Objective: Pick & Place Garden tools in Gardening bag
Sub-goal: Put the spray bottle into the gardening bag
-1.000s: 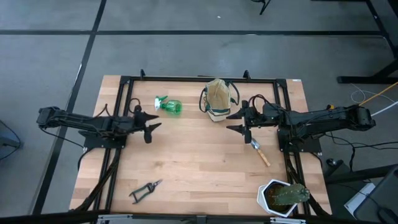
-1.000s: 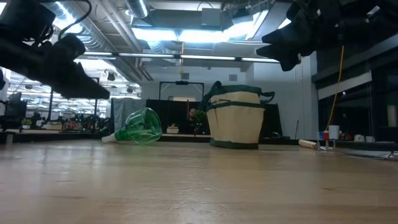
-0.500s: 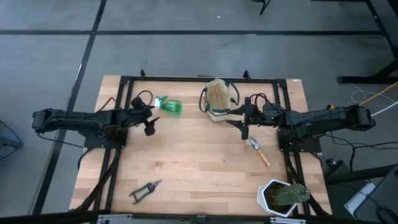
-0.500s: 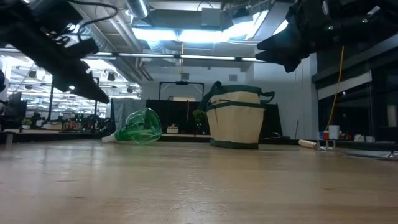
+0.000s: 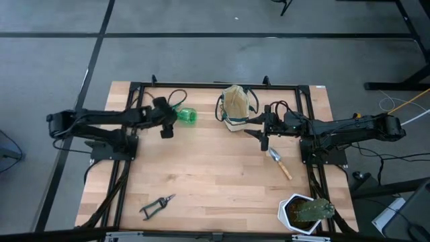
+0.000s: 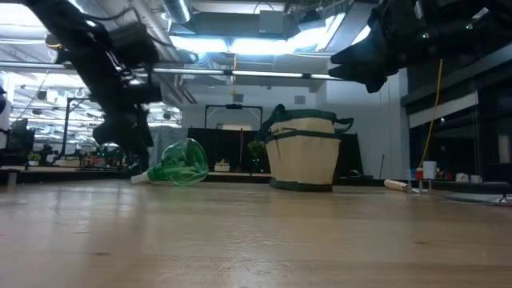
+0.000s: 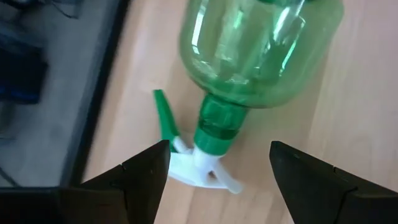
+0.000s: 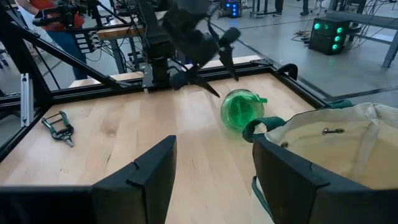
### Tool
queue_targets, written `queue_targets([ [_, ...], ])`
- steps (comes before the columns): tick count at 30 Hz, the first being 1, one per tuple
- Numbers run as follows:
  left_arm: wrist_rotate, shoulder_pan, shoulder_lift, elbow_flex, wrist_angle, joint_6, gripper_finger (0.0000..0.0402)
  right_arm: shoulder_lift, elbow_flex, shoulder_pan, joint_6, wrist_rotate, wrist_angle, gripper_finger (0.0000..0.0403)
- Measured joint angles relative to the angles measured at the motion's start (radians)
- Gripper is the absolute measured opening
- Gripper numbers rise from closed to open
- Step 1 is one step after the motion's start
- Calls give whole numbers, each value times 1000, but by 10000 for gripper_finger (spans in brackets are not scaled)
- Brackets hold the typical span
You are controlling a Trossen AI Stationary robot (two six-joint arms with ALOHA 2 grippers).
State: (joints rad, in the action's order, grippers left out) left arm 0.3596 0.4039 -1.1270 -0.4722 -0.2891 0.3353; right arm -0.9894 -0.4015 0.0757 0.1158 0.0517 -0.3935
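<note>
Since a second ago the left tool [image 5: 166, 119] has swung across the desk [image 5: 215, 175] toward the spray bottle [image 5: 185, 115] and spread its fingers wide; it now hangs just over the bottle's white trigger head, grasping nothing. In the left wrist view the green spray bottle lies on its side with its neck and nozzle between the two dark fingers [image 7: 144, 177], which stand clear of it on either side.

Well beyond the bottle from this tool stands the gardening bag [image 5: 235, 107], upright. The right tool [image 5: 258, 132] has stayed where it was, raised just beside the bag, its fingers apart and empty. The hand trowel [image 5: 280, 164] lies flat on the desk just past that tool, toward the white pot with a green plant [image 5: 306, 212]. The pruning shears [image 5: 157, 204] lie well apart from both tools, near the desk's front edge.
</note>
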Motion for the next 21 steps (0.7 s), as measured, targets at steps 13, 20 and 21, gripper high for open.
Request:
queue_targets([
  [13, -93, 91, -234, -31, 171, 125, 273, 0, 0, 0, 0, 0, 32, 215],
  [20, -93, 100, -296, -32, 213, 173, 270, 0, 0, 0, 0, 0, 54, 215],
  [21, -93, 100, -303, -33, 217, 173, 269, 0, 0, 0, 0, -1, 54, 215],
])
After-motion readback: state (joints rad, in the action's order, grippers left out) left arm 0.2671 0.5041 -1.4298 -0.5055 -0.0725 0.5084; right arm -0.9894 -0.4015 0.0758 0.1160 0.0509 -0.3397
